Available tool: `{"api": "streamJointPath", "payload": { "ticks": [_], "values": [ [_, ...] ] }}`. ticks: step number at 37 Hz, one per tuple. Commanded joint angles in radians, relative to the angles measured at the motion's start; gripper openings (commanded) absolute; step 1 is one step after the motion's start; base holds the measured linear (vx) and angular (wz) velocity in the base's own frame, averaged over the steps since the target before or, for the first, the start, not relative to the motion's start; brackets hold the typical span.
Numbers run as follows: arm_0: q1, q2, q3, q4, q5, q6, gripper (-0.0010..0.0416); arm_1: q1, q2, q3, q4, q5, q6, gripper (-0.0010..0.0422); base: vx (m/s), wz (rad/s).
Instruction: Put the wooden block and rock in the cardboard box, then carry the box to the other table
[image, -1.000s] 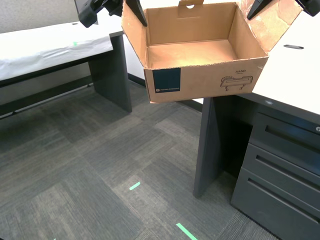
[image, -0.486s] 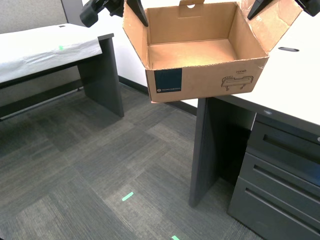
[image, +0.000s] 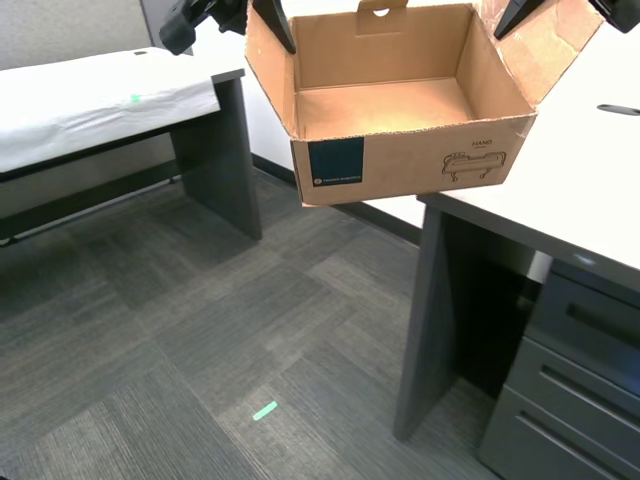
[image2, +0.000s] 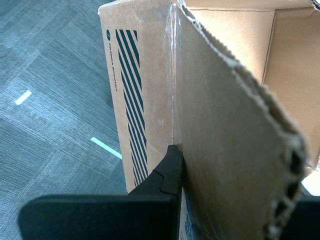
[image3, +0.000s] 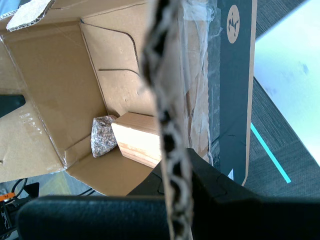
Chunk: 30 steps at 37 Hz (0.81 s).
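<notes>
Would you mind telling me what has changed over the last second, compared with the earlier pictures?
Only the camera's view has shifted: floor, desks and green tape mark slide across the exterior view, so the base is moving, not the things. The cardboard box stays put in the frame, both hands still clamped on its side flaps: my first hand and my second hand. The wooden block and rock lie inside.

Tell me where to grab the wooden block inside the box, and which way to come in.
Come straight down through the open top: the cardboard box walls block every sideways approach. The wooden block lies flat on the floor with the rock against one face, so probably pinch across the faces clear of the rock. A flap hides part of the block.
</notes>
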Motion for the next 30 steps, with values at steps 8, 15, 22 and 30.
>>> {"api": "streamJointPath", "payload": {
  "ticks": [8, 15, 22, 30],
  "values": [
    [0.006, -0.002, 0.002, 0.005, -0.031, 0.004, 0.0, -0.003, -0.002, 0.002, 0.009, 0.037, 0.005, -0.0001, 0.141, 0.286],
    [0.008, -0.002, 0.002, 0.003, -0.031, 0.0, -0.0001, -0.004, -0.003, 0.002, -0.026, 0.037, 0.005, -0.0001, 0.138, 0.322],
    [0.008, -0.002, 0.002, 0.0, -0.031, -0.009, 0.0, -0.004, -0.013, 0.002, -0.054, 0.037, 0.02, -0.0001, 0.136, 0.341],
    [0.008, -0.002, 0.002, 0.002, -0.031, -0.009, 0.0, -0.004, -0.037, 0.002, -0.063, 0.041, 0.067, -0.0001, 0.139, 0.315]
  ]
}}
